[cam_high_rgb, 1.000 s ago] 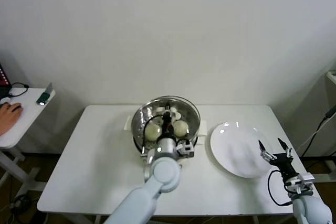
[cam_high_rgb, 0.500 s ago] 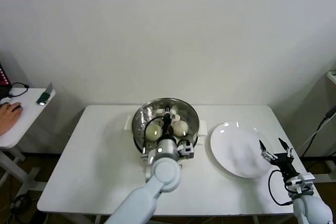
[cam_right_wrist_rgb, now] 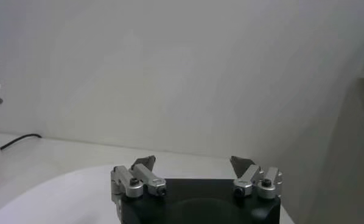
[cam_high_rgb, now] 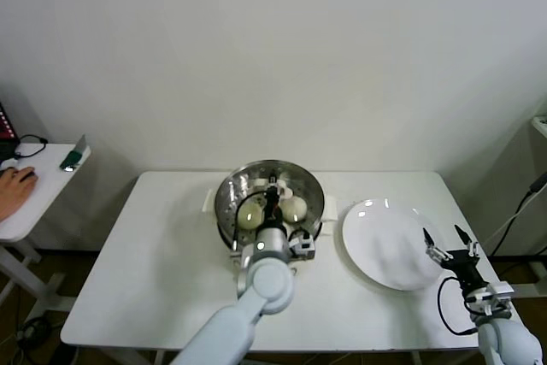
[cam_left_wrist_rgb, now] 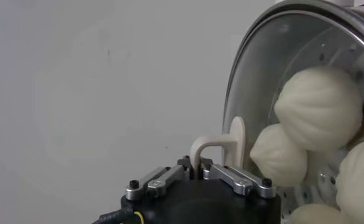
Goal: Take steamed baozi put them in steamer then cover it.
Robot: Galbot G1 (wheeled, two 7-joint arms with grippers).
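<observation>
The steamer [cam_high_rgb: 224, 214] stands at the table's middle back with the clear glass cover [cam_high_rgb: 301, 184] lying over it. Through the glass show cream-white steamed baozi [cam_high_rgb: 249, 214] [cam_high_rgb: 294, 207]. My left gripper [cam_high_rgb: 272, 201] is above the pot's centre, shut on the cover's white handle [cam_left_wrist_rgb: 221, 143]. The left wrist view shows that grip [cam_left_wrist_rgb: 197, 165], the cover's metal rim [cam_left_wrist_rgb: 249, 55] and several baozi [cam_left_wrist_rgb: 319, 106] behind the glass. My right gripper [cam_high_rgb: 449, 244] [cam_right_wrist_rgb: 194, 164] hangs open and holds nothing, over the right edge of the white plate [cam_high_rgb: 385, 241].
The flat white plate has nothing on it and lies to the right of the steamer. A small side table [cam_high_rgb: 38, 190] stands off to the left, with a person's hand [cam_high_rgb: 13, 184] on it. The wall is close behind the main table.
The cover has sunk a little and settled level over the steamer, still gripped by my left gripper. The right arm has hardly moved.
</observation>
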